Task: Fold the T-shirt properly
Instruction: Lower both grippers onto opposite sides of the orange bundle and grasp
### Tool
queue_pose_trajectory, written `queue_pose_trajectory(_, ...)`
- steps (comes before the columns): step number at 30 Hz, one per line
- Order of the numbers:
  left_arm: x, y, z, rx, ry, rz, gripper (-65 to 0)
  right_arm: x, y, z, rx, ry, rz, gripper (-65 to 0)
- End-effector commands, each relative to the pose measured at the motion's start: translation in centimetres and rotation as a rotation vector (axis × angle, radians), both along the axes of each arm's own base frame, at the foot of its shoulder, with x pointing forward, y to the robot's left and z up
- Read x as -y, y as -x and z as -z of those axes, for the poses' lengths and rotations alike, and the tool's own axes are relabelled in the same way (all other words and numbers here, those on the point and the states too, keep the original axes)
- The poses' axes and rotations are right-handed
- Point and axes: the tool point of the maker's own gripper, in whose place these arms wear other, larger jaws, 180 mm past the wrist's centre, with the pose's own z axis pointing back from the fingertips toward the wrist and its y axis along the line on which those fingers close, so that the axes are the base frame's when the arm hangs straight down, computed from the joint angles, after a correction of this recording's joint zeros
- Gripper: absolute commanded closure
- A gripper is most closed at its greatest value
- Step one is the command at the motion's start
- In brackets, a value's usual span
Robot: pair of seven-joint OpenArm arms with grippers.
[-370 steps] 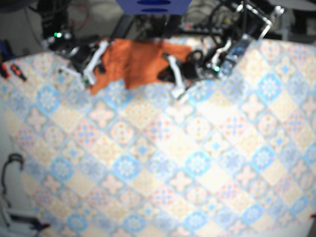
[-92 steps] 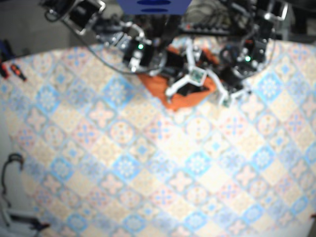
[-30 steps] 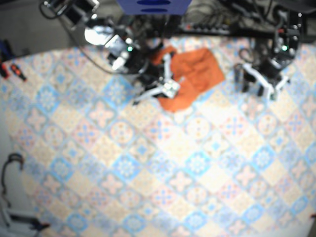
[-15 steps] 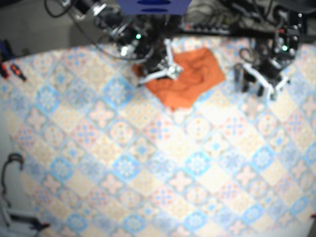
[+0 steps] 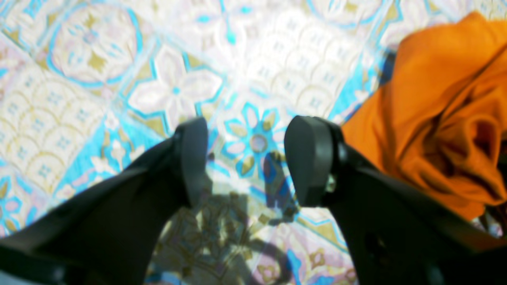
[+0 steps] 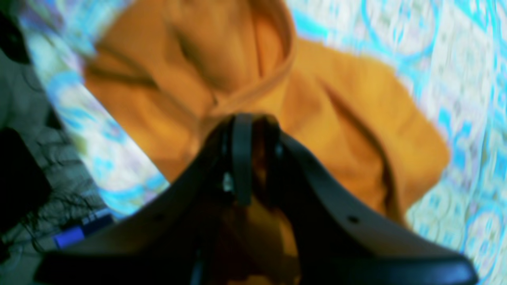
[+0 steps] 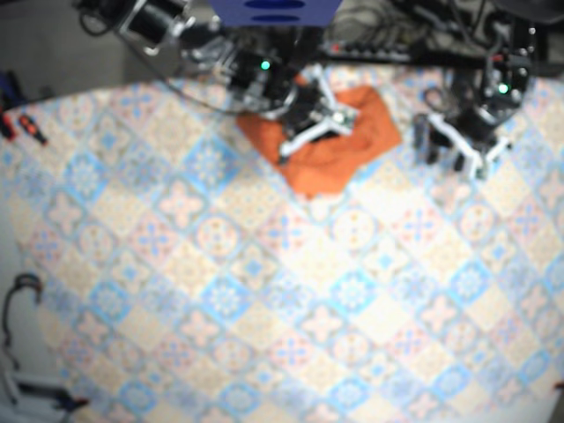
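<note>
Orange T-shirt point(image 7: 352, 163) has just had an edge drawn inward by the right hand point(image 6: 255, 158), which is pinched on the cloth, while the left hand point(image 5: 245, 158) waits released, so the fold looks only half done.

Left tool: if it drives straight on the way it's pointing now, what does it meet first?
Likely the patterned tablecloth: the open left tool aims at a blue flower tile. The orange T-shirt lies off to the side, outside that line; height is unclear.
</note>
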Motion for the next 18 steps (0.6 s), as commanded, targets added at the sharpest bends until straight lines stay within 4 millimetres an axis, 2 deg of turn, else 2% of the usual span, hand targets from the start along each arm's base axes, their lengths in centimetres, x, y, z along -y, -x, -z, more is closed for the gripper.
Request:
queue_pose_trajectory(1, -0.2, -0.7, -0.9, 0.037, -0.003, 0.004, -33.8, -0.9, -0.8, -1.7, 0.033, -0.056, 0.001, -5.4)
queue_pose_trajectory(7, -0.2, -1.1, -1.1, 0.045, -0.005, 0.007, -33.8, -1.7, 0.3, -2.4, 0.021, -0.067, -0.092, -5.4)
queue_pose_trajectory(12, -0.4, -0.9, -0.8, 0.014, -0.015, 0.008, -33.8, -2.1, -0.5, -5.0, 0.071, -0.119, -0.085, -5.3)
queue_pose_trajectory(16, 0.8, -0.8, -0.1, -0.028, -0.012, 0.043, -33.7, 1.0, -4.1, -8.6, 0.174, -0.155, 0.016, -5.3)
queue_pose_trajectory(18, 1.4, -0.4, 0.4, -0.042, -0.029, 0.068, -33.7, 2.9, -5.2, -9.5, 0.200, -0.157, 0.071, -5.3)
